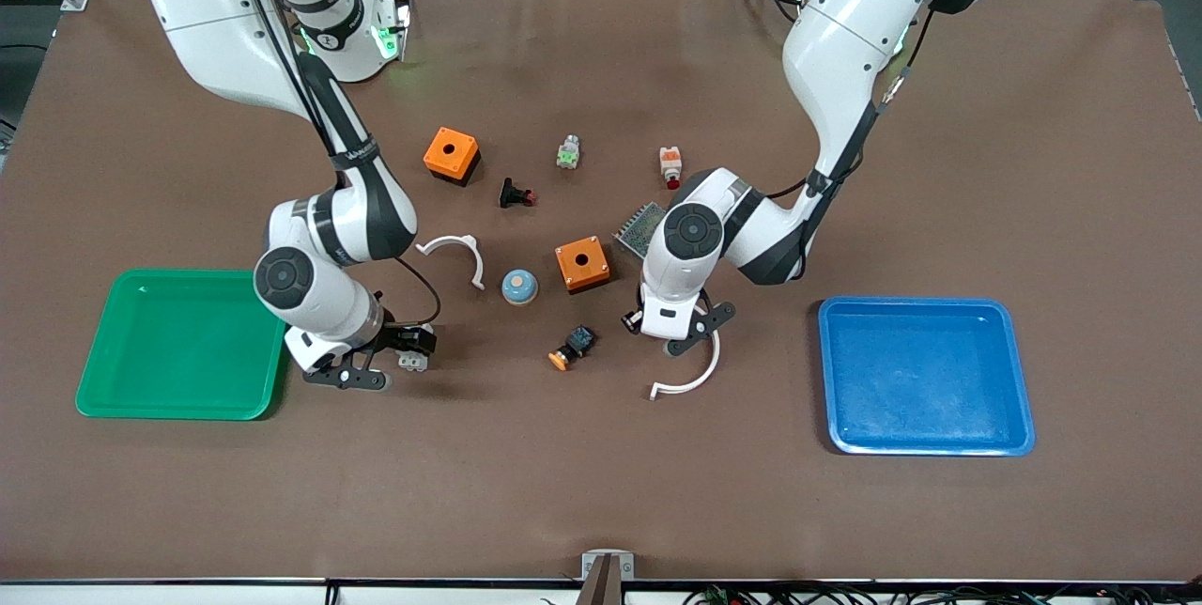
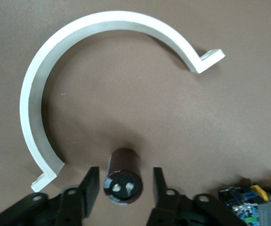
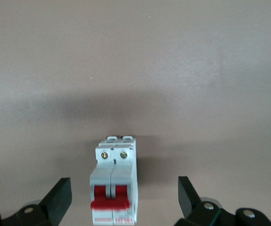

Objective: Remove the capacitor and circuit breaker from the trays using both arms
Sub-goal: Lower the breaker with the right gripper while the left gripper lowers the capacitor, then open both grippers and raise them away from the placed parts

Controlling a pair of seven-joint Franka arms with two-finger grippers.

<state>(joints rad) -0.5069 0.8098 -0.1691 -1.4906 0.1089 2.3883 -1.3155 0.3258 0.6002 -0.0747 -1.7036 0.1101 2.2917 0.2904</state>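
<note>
The capacitor [image 2: 123,182] stands on the tabletop [image 1: 601,483] between the left gripper's [image 2: 123,188] parted fingers [image 2: 89,184]; the breaker [image 3: 113,186] (red levers up) lies between the right gripper's [image 3: 125,197] spread fingers [image 3: 59,197]. Green tray [image 1: 113,403] and blue tray [image 1: 1019,380] hold nothing.
</note>
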